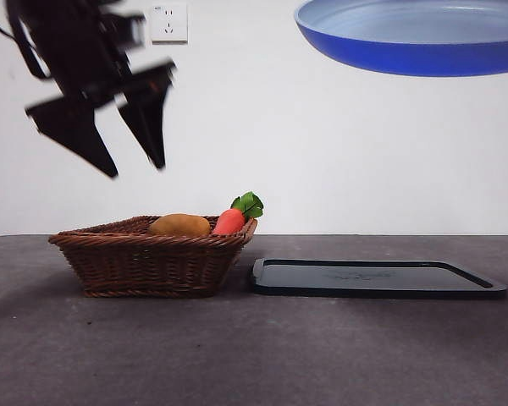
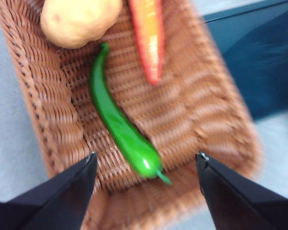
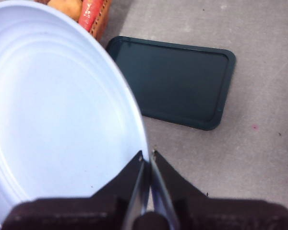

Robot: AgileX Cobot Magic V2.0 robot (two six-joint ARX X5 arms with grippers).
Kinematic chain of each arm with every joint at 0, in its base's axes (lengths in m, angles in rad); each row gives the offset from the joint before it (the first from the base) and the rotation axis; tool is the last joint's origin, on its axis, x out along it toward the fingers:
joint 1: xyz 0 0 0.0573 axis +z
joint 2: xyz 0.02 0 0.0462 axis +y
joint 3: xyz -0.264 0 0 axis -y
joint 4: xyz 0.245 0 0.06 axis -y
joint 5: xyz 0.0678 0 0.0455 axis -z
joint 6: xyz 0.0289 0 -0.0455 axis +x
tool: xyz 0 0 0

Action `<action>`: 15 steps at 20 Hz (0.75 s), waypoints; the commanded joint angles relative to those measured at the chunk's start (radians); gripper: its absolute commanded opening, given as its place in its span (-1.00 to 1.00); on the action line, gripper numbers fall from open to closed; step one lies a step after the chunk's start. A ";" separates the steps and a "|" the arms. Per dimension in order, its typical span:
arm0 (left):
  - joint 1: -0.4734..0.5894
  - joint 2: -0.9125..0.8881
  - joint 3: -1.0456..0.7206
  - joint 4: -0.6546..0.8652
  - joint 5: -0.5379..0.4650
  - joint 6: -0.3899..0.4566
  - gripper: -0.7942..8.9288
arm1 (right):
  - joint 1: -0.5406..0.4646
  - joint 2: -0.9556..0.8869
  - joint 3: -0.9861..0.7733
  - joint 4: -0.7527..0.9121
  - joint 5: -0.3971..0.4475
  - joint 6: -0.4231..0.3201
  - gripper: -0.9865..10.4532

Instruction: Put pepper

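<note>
The long glossy green pepper lies on the floor of the brown wicker basket, between a potato and an orange carrot. My left gripper is open and empty, hanging above the pepper's stem end. In the front view it hovers high above the basket's left part; the pepper is hidden there behind the basket wall. My right gripper is shut on the rim of a blue plate, held high at the upper right of the front view.
A dark flat tray lies on the grey table right of the basket; it also shows in the right wrist view, below the plate. The potato and carrot stick up over the basket rim. A white wall stands behind.
</note>
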 commanded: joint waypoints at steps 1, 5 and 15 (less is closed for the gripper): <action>-0.010 0.105 0.055 0.006 -0.031 -0.023 -0.09 | 0.002 0.003 0.022 0.014 -0.009 0.010 -0.82; -0.010 0.233 0.077 0.039 -0.051 -0.045 -0.09 | 0.002 0.003 0.022 0.014 -0.009 0.005 -0.82; -0.010 0.343 0.077 0.069 -0.056 -0.077 -0.40 | 0.002 0.005 0.022 0.018 -0.013 -0.006 -0.82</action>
